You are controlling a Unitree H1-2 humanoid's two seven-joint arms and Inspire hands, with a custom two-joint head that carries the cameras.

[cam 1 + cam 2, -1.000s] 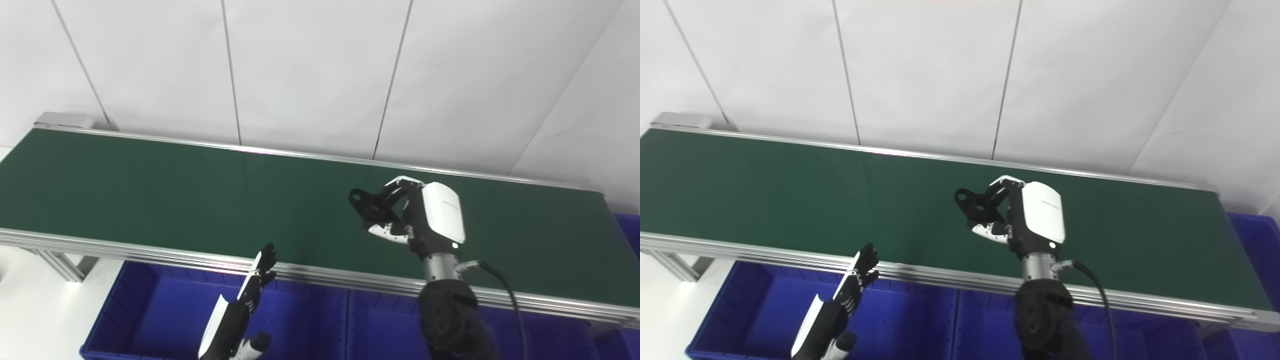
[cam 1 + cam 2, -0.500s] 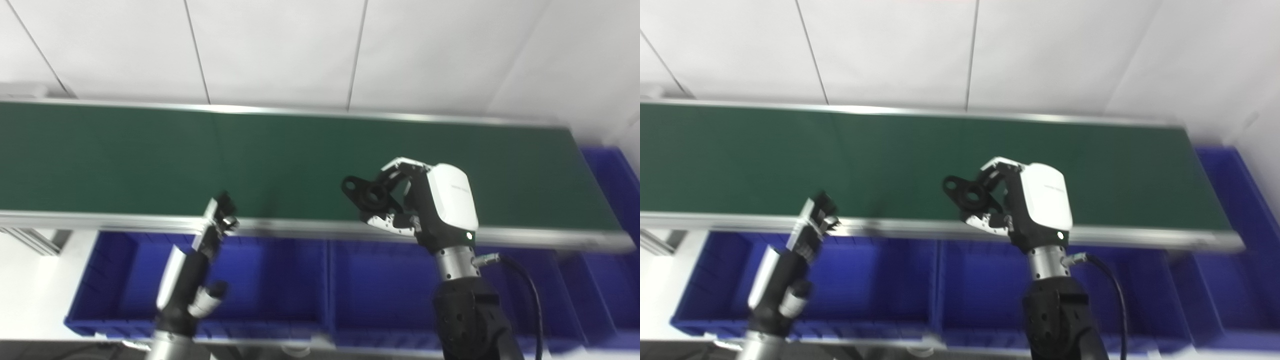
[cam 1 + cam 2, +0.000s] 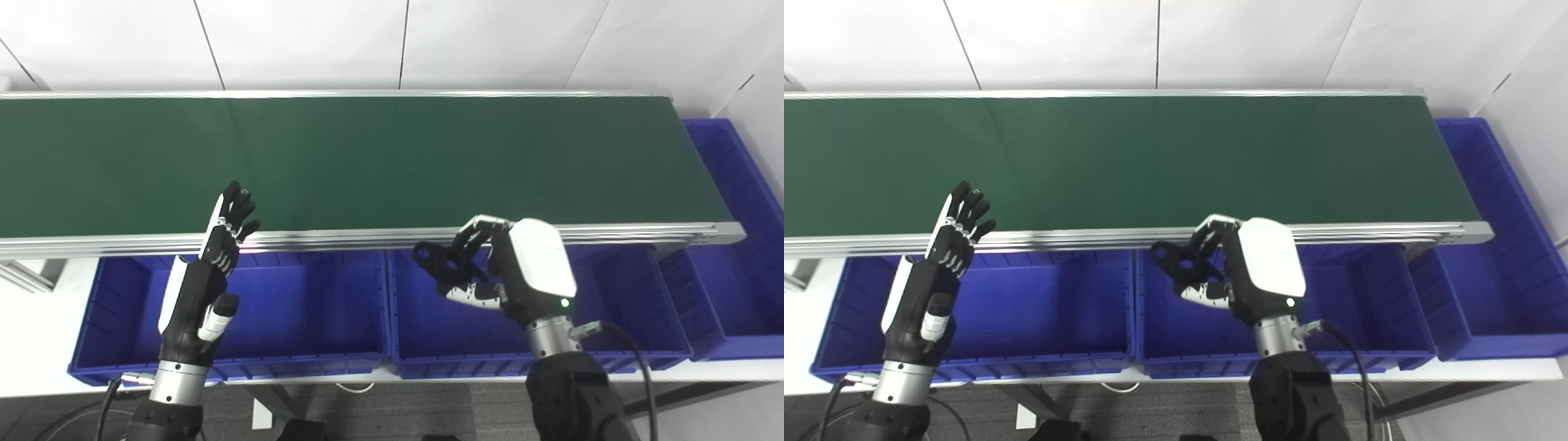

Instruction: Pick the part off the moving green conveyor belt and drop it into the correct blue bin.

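My right hand (image 3: 520,269) is shut on a black part (image 3: 442,262) with a ring and a small lug. It holds the part in the air over the left end of the middle blue bin (image 3: 618,312), just in front of the green conveyor belt (image 3: 367,153). The same hand (image 3: 1255,272) and part (image 3: 1182,260) show in the right eye view. My left hand (image 3: 208,269) is open and empty, fingers up, over the left blue bin (image 3: 306,306) by the belt's front rail.
A third blue bin (image 3: 735,245) stands at the right, past the belt's end. The belt's aluminium front rail (image 3: 367,236) runs above the bins' back edges. A white wall stands behind the belt. Grey floor shows below the bins.
The camera has tilted down, so the bins now show fully. My right hand has carried the part back off the belt to above the middle bin. My left hand stays raised and open.
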